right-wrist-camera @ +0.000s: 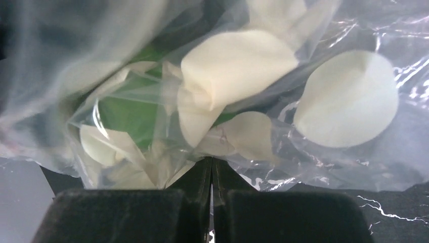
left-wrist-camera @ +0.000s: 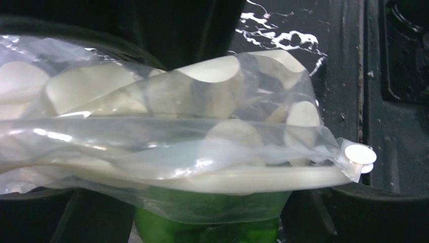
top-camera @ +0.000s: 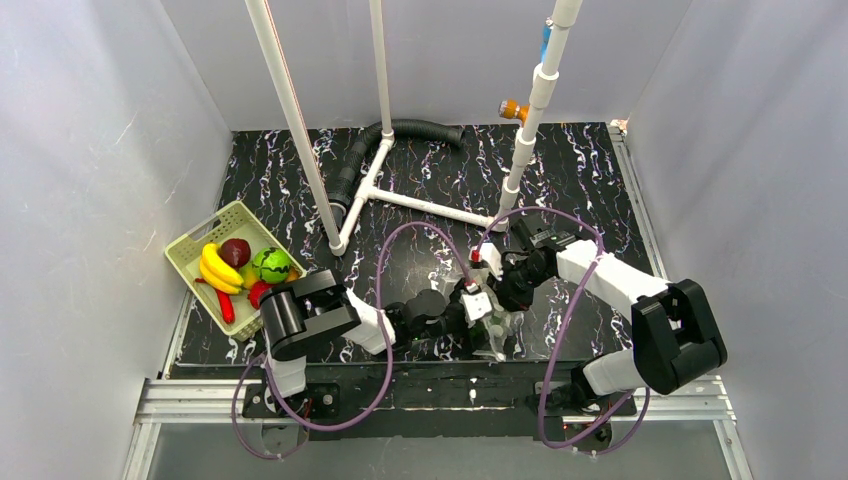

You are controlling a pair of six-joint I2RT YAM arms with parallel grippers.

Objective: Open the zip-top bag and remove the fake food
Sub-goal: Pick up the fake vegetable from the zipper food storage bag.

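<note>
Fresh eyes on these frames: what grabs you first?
The dotted zip-top bag, bunched between the arms at the near middle of the table, with a green piece showing through its film. The right gripper is shut on the bag's plastic. At the table's left edge, a pale basket holds bright fake food, a yellow banana among it.

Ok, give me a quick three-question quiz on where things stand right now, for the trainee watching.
1. True or false: the right tool is shut on the zip-top bag.
2. Which colour is the piece visible inside the bag? A red, B green, C yellow.
3. Fill in: the banana lies in the pale green ____.
Key: 1 true; 2 B; 3 basket.
</note>
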